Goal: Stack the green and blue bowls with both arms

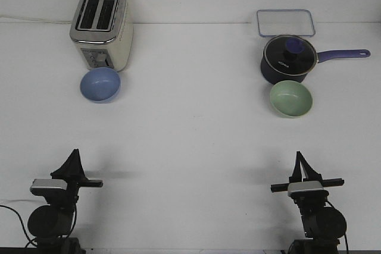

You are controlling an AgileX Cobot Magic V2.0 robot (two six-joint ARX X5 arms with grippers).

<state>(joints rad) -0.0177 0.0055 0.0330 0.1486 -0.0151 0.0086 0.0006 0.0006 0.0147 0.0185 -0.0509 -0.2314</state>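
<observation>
The periwinkle blue bowl (100,84) sits upright on the white table at the left, just in front of the toaster. The pale green bowl (291,98) sits upright at the right, just in front of the saucepan. My left gripper (75,153) rests low at the near left, well short of the blue bowl, fingers together and empty. My right gripper (297,155) rests low at the near right, well short of the green bowl, fingers together and empty.
A cream and chrome toaster (101,28) stands at the back left. A dark navy lidded saucepan (287,59) with its handle pointing right stands at the back right. A clear rectangular tray (284,23) lies behind it.
</observation>
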